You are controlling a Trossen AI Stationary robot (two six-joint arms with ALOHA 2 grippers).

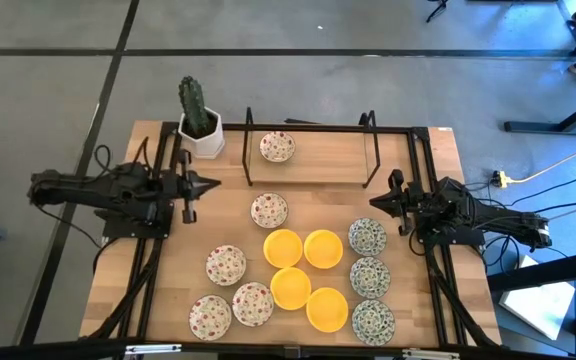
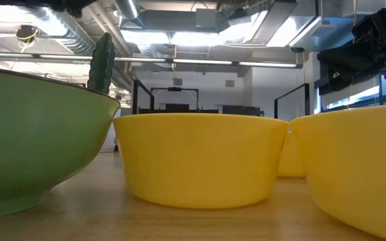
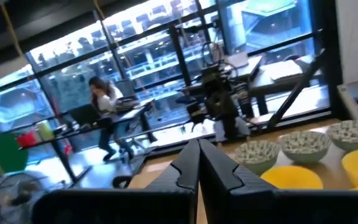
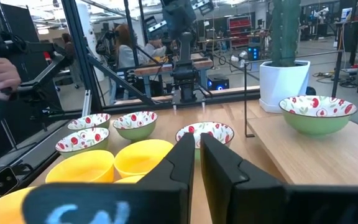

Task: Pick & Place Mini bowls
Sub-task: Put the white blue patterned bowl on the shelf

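Currently the right arm is sitting parked at the bench [image 1: 168, 300] edge and the left arm is moving, nothing in either hand. The left hand [image 1: 211, 184] is moving just left of the black wire rack [image 1: 308, 150], fingers pressed together and empty. The right hand [image 1: 376, 200] is waiting just right of the rack's right post, fingers nearly together, also gripping nothing.

One red-speckled bowl [image 1: 277, 147] is already sitting inside the rack. Another red-speckled bowl [image 1: 269, 210] is lying just in front of the rack; the yellow bowls [image 1: 304, 248] and dark-patterned bowls [image 1: 367, 237] are grouped further out from it.

I'm reading this as between picks: one placed, next not yet started. The next move is probably calling for the left hand opening, dropping onto the rim of the bowl nearest the rack, and lifting it clear of the rack's front bar.
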